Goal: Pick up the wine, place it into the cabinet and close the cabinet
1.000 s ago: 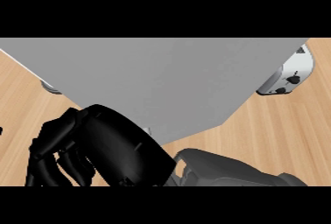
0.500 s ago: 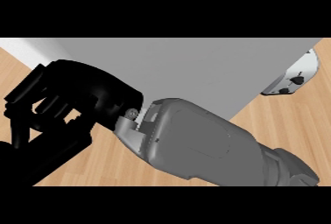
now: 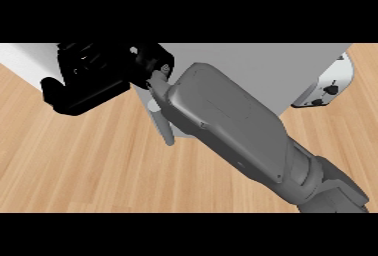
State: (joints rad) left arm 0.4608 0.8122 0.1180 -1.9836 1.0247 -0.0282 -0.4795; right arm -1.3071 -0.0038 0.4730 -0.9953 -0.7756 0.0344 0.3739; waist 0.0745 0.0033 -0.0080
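- The grey forearm (image 3: 236, 135) enters from the lower right and crosses the wooden counter (image 3: 81, 165) diagonally; half a second ago it lay lower in view, so it has pushed further up.
- The right hand (image 3: 96, 82) has risen to the upper left, against the pale grey cabinet (image 3: 273, 65); I cannot tell whether its fingers are apart or together.
- The wine cannot be made out.
- A white appliance (image 3: 328, 85) stands at the right edge, as before.
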